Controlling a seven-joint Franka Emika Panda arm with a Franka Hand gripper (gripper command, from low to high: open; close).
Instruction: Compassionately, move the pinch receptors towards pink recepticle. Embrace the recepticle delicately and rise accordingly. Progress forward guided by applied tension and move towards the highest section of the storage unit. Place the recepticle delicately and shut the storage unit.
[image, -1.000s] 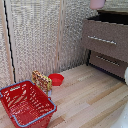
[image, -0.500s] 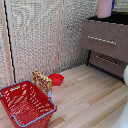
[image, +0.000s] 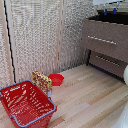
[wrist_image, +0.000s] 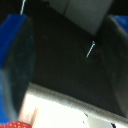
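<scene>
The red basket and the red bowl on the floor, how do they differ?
The basket is large, boxy and made of open mesh; the bowl is small, round, shallow and solid. The basket has a grey-blue rim; the bowl is plain red all over. The basket sits nearer the camera, the bowl back near the wall. Both are red and rest on the wooden floor.

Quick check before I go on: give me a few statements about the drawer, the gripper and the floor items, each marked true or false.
1. The top drawer is pulled out, its dark inside showing. True.
2. The gripper is clamped on the pink cup. False: the wrist view shows the blue fingers apart with nothing between them.
3. The gripper is over the open drawer. True.
4. The red bowl lies inside the red basket. False: it sits on the floor beside the basket.
5. The basket is tipped on its side. False: it stands upright at the exterior view's left.
</scene>
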